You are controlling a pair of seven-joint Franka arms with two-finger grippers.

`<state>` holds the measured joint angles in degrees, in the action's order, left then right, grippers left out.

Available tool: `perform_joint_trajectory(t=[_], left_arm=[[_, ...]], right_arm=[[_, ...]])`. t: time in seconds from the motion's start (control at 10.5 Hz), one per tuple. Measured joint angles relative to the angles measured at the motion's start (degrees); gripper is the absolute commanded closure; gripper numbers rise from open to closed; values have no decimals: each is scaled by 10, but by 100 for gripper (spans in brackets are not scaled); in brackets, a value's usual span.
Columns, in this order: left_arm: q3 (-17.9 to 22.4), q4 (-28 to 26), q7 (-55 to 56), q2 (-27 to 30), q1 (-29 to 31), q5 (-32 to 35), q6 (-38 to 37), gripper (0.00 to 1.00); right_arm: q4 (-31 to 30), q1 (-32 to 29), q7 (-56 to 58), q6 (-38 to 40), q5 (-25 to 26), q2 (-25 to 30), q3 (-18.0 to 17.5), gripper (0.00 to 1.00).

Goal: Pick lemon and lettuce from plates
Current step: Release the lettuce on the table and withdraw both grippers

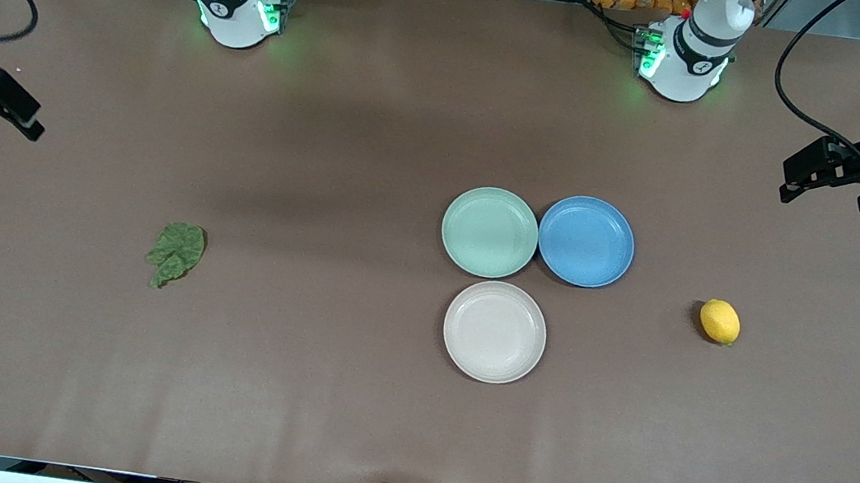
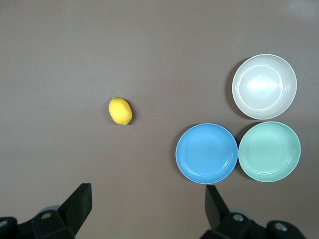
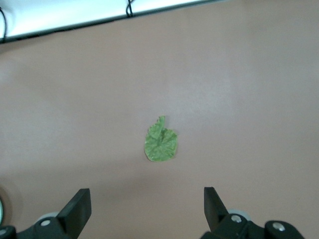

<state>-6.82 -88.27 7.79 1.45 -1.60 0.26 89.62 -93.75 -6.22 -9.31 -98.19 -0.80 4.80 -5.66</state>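
Note:
The yellow lemon (image 1: 719, 321) (image 2: 120, 110) lies on the bare table toward the left arm's end, apart from the plates. The dark green lettuce (image 1: 176, 253) (image 3: 161, 142) lies flat on the table toward the right arm's end. The mint green plate (image 1: 489, 232) (image 2: 269, 151) and the beige-white plate (image 1: 494, 331) (image 2: 264, 86) sit mid-table with nothing on them. My left gripper (image 1: 825, 195) (image 2: 148, 199) hangs open high over the table's left-arm end. My right gripper (image 1: 1, 123) (image 3: 147, 201) hangs open high over the table's right-arm end. Neither holds anything.
An empty blue plate (image 1: 586, 240) (image 2: 206, 153) touches the mint plate on the side toward the left arm. The beige plate lies nearer the front camera than both. The arm bases (image 1: 238, 8) stand along the table's back edge.

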Motion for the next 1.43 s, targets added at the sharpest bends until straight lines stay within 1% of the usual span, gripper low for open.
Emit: perform_joint_trajectory(t=[0.29,0.57,0.95,1.14,1.43], left_arm=[[0,0,0,0,0,0,0,0],[0,0,0,0,0,0,0,0],[-1,0,0,0,0,0,0,0],[-1,0,0,0,0,0,0,0],[-1,0,0,0,0,0,0,0]], right_arm=[[41,1,17,56,0,6,0,0],[41,17,73,64,-1,6,43,0],[53,42,75,72,-1,6,53,0],[56,64,75,77,-1,4,77,0],[56,65,75,86,-1,-2,81,0]])
